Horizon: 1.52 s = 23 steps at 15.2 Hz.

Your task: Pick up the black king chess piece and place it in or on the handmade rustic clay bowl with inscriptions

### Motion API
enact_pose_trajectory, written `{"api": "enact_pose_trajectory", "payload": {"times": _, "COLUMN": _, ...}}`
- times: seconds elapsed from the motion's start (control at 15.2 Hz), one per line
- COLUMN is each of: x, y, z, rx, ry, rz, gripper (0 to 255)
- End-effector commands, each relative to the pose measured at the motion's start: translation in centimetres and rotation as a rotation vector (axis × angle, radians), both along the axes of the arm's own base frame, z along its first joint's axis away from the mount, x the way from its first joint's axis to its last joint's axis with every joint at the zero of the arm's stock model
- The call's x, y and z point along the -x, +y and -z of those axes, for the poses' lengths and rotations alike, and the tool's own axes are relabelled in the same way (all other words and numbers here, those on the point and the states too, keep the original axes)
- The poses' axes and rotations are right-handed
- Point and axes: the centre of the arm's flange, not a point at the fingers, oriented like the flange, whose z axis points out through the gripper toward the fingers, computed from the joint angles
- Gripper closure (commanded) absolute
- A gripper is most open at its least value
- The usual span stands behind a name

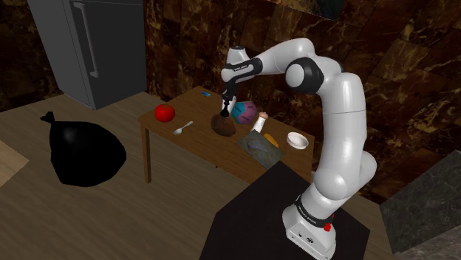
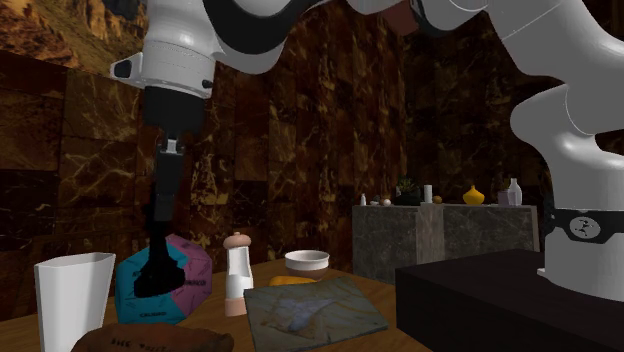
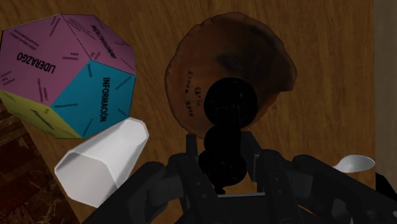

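One arm stretches over the wooden table [image 1: 196, 111], wrist pointing down. Your gripper [image 3: 224, 167] clasps the black king [image 3: 230, 108] just above the rough brown clay bowl [image 3: 267, 57], hiding part of its inscribed floor. Nearby sit a lettered many-faced die [image 3: 63, 70] and a faceted white cup [image 3: 102, 162].

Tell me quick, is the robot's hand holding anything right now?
The gripper is closed, holding the black king chess piece over the brown clay bowl.
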Motion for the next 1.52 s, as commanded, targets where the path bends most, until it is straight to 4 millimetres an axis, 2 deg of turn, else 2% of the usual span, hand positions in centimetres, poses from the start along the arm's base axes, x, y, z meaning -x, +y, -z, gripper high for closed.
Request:
{"api": "enact_pose_trajectory", "payload": {"times": 0.0, "x": 0.1, "y": -0.1, "z": 1.1, "rx": 0.000, "ry": -0.001, "rz": 0.000, "gripper": 255}}
{"api": "enact_pose_trajectory", "payload": {"times": 0.66, "x": 0.1, "y": -0.1, "z": 6.2, "rx": 0.000, "ry": -0.001, "rz": 0.000, "gripper": 255}}
{"api": "enact_pose_trajectory", "payload": {"times": 1.19, "x": 0.1, "y": -0.1, "z": 6.2, "rx": 0.000, "ry": -0.001, "rz": 0.000, "gripper": 255}}
{"api": "enact_pose_trajectory", "payload": {"times": 1.25, "x": 0.1, "y": -0.1, "z": 6.2, "rx": 0.000, "ry": -0.001, "rz": 0.000, "gripper": 0}}
{"api": "enact_pose_trajectory", "payload": {"times": 1.45, "x": 0.1, "y": -0.1, "z": 6.2, "rx": 0.000, "ry": -0.001, "rz": 0.000, "gripper": 0}}
